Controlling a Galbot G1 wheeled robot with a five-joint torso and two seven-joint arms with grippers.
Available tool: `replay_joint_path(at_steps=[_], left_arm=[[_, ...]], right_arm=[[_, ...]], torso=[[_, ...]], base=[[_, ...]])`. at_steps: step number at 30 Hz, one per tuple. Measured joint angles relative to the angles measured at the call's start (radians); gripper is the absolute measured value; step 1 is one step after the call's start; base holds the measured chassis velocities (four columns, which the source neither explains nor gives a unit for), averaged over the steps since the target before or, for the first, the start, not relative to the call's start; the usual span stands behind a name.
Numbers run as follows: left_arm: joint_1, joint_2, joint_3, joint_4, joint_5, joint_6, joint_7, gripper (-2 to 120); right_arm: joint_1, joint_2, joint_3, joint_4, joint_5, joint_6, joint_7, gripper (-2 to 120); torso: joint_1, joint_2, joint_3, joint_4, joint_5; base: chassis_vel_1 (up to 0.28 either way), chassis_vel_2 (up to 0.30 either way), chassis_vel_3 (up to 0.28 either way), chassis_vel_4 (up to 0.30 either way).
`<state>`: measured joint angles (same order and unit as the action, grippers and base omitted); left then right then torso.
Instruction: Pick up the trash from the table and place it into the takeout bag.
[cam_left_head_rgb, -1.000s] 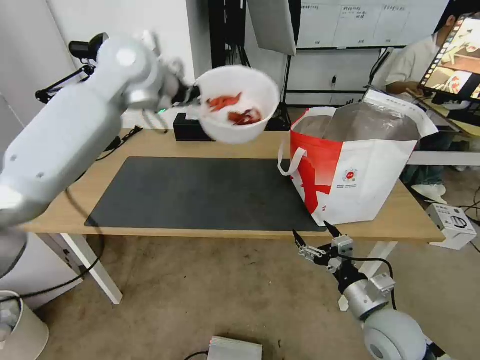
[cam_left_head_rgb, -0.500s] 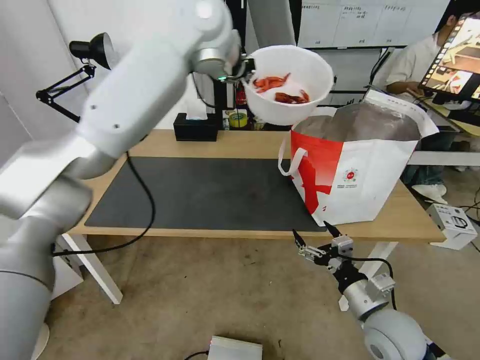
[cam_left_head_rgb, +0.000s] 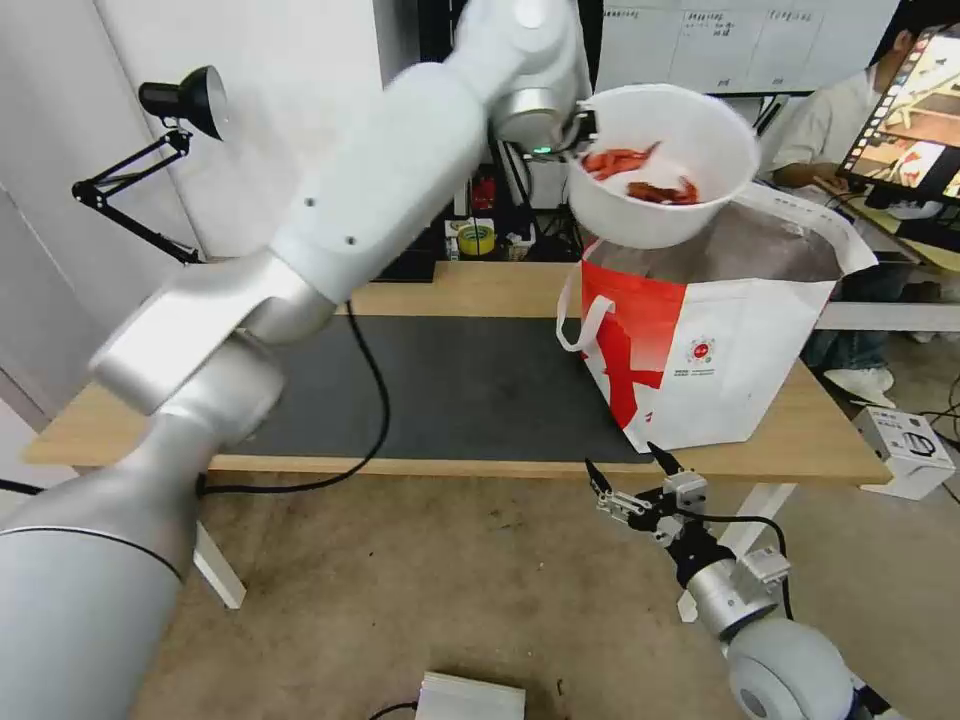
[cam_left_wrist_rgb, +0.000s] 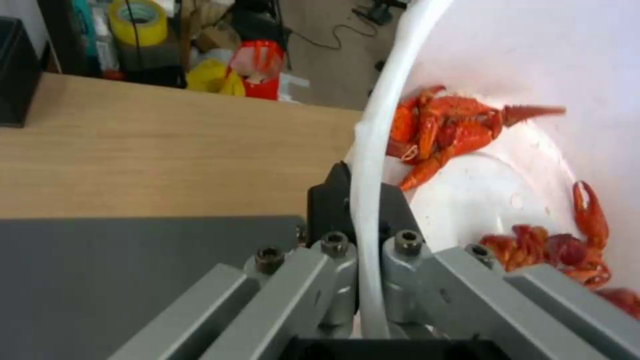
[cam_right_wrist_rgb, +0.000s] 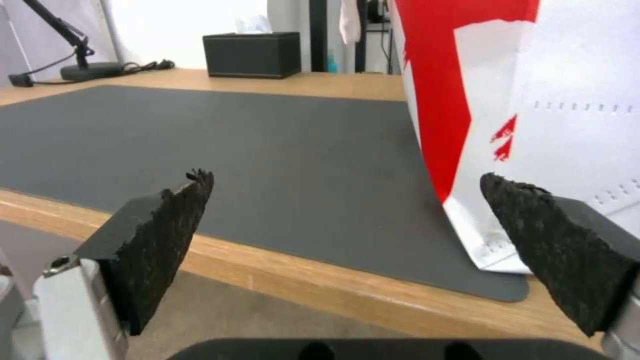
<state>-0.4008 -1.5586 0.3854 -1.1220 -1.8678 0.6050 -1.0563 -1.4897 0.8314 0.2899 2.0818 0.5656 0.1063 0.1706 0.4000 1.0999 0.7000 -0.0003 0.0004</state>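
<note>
A white round bowl (cam_left_head_rgb: 660, 200) with red crayfish scraps hangs in the air over the left part of the takeout bag's open mouth. My left gripper (cam_left_head_rgb: 582, 125) is shut on its left rim. The left wrist view shows the jaws pinching the thin white rim of the bowl (cam_left_wrist_rgb: 507, 55), with my left gripper (cam_left_wrist_rgb: 363, 205) around it. The white and red takeout bag (cam_left_head_rgb: 720, 340) stands on the right end of the table (cam_left_head_rgb: 480, 285). My right gripper (cam_left_head_rgb: 622, 458) hangs open in front of the table's front edge, its gripper (cam_right_wrist_rgb: 347, 185) facing the bag (cam_right_wrist_rgb: 533, 100).
A dark grey mat (cam_left_head_rgb: 450, 380) covers the table's middle. A black tissue box (cam_right_wrist_rgb: 252, 54) and a desk lamp (cam_left_head_rgb: 180, 95) stand at the back. A white box (cam_left_head_rgb: 905, 445) lies on the floor to the right. A person sits behind the bag.
My left arm has carried the bowl to the right and upward, from above the table's back edge to above the bag's mouth. The right arm has stayed still.
</note>
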Motion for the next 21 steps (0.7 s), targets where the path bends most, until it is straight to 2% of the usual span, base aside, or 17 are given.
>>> replay_joint_path(at_steps=[5, 13, 18, 19, 21], left_arm=[[0.026, -0.034, 0.025, 0.019, 0.098, -0.010, 0.032, 0], [0.066, -0.040, 0.095, 0.023, 0.259, -0.060, 0.100, 0], [0.090, -0.037, 0.135, 0.012, 0.356, -0.102, 0.128, 0], [0.097, -0.031, 0.154, 0.001, 0.402, -0.113, 0.144, 0], [0.103, -0.022, 0.177, -0.027, 0.430, -0.117, 0.156, 0]], right_arm=[[0.000, 0.000, 0.000, 0.000, 0.000, 0.000, 0.000, 100], [0.000, 0.000, 0.000, 0.000, 0.000, 0.000, 0.000, 100], [0.000, 0.000, 0.000, 0.000, 0.000, 0.000, 0.000, 100], [0.000, 0.000, 0.000, 0.000, 0.000, 0.000, 0.000, 100], [0.000, 0.000, 0.000, 0.000, 0.000, 0.000, 0.000, 100]], torso=[[0.000, 0.000, 0.000, 0.0005, -0.0003], [0.000, 0.000, 0.000, 0.0004, -0.0003], [0.000, 0.000, 0.000, 0.0004, -0.0003], [0.000, 0.000, 0.000, 0.0002, -0.0003], [0.000, 0.000, 0.000, 0.0004, -0.0003]], base=[[0.000, 0.000, 0.000, 0.000], [0.000, 0.000, 0.000, 0.000], [0.000, 0.000, 0.000, 0.000], [0.000, 0.000, 0.000, 0.000], [0.000, 0.000, 0.000, 0.000]])
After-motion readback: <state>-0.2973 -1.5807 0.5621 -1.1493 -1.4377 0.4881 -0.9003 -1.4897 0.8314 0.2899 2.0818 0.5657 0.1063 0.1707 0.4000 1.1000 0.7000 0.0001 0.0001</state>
